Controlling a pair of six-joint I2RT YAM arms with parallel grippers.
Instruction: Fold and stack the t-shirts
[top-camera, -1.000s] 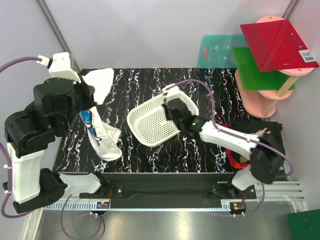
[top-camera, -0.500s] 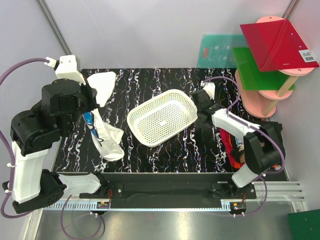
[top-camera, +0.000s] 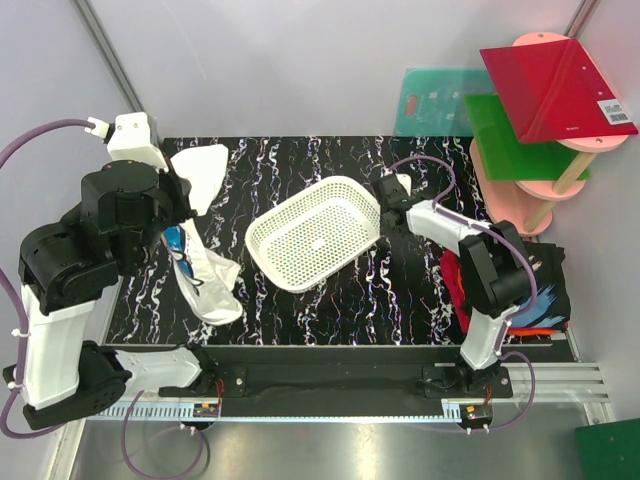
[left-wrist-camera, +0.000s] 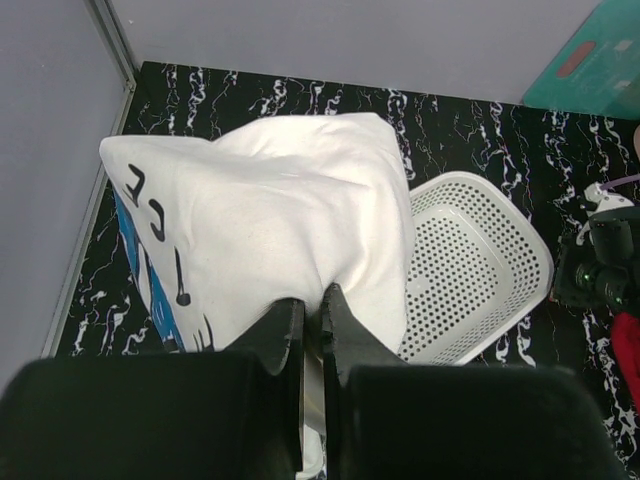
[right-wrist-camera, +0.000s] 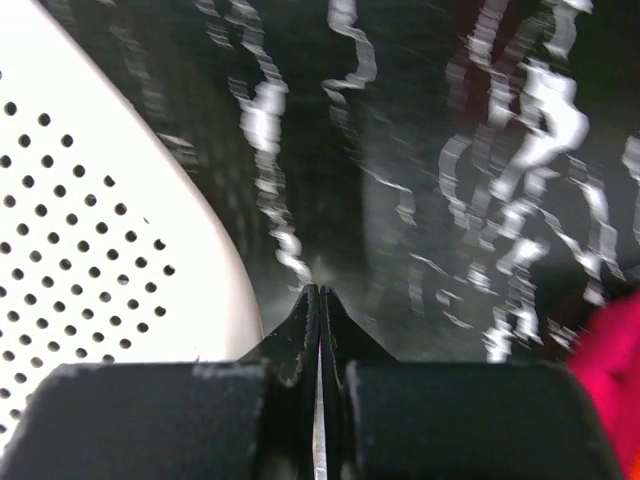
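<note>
- Progress: nothing is folded or stacked.
- White t-shirt (left-wrist-camera: 280, 210) is pinched at 9 o'clock by the nearly closed left gripper (left-wrist-camera: 312, 300).
- Right gripper (right-wrist-camera: 318, 295) is shut, empty, beside basket (top-camera: 312, 238).
- Other t-shirts (top-camera: 530, 280) are heaped at 4 o'clock.

White tee (left-wrist-camera: 270, 220) with blue print and black marks, white hole-dotted basket (top-camera: 315, 232), black tabletop (top-camera: 400, 300) streaked with white marbling

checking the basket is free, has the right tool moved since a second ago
Yes. The right tool moved right and down, off the basket, and is now beside the basket's rim.
</note>
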